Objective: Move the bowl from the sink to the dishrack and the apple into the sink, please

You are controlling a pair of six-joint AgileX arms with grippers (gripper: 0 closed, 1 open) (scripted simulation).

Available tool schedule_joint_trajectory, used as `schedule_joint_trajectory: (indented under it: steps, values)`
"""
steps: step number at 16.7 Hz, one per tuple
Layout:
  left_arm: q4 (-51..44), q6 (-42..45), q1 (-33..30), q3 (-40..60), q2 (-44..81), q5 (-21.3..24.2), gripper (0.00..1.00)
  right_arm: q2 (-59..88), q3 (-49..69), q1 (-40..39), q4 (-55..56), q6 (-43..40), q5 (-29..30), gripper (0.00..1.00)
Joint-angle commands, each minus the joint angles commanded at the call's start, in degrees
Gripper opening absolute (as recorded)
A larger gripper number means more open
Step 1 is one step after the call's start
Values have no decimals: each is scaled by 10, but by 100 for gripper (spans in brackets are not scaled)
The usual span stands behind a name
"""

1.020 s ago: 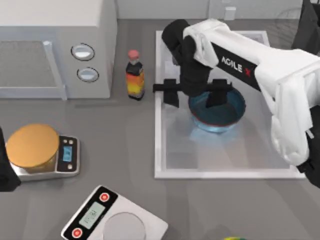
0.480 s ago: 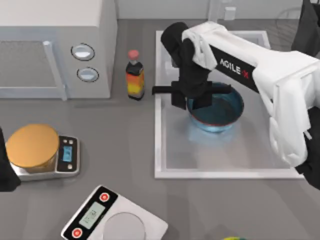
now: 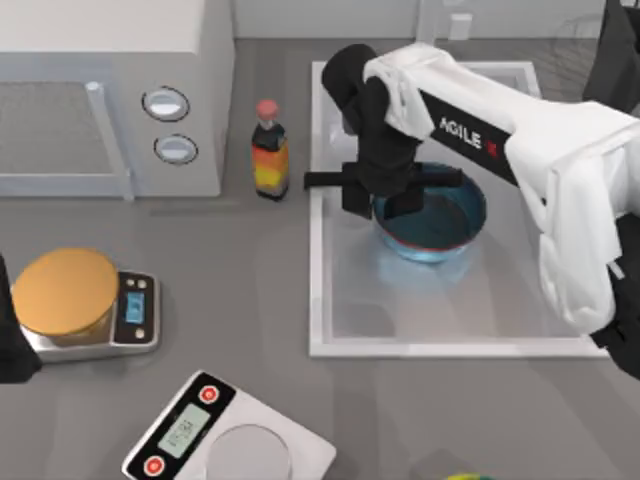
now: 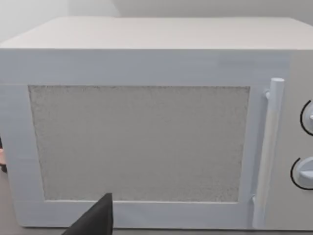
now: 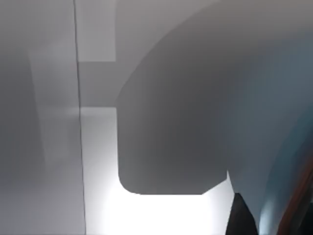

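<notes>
Inside the large white rectangular sink [image 3: 330,300], the round blue bowl with a thin reddish rim [image 3: 440,225] sits toward the upper half. The right gripper [image 3: 380,195] is down at the bowl's left edge, fingers closed on its rim. The left arm [image 3: 8,345] is parked at the table's left edge; its fingers' state cannot be told.

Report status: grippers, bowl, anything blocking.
Right gripper shut on the bowl at its left rim, inside the sink. Left arm parked facing the microwave. Nothing blocking.
</notes>
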State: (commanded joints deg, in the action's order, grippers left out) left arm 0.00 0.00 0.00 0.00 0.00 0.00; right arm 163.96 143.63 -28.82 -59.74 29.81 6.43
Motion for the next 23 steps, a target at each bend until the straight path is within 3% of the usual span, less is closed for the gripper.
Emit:
schedule_joint_trajectory:
  steps: [7, 16, 20, 23]
  values:
    - [0, 0, 0, 0, 0, 0, 100, -100, -70, -14, -92, 40, 19, 0]
    - [0, 0, 0, 0, 0, 0, 100, -524, -291, -193, -293, 211, 40, 0]
    - [0, 0, 0, 0, 0, 0, 100, -622, -357, -263, -303, 263, 35, 0]
    - [0, 0, 0, 0, 0, 0, 100, -635, -367, -274, -303, 272, 34, 0]
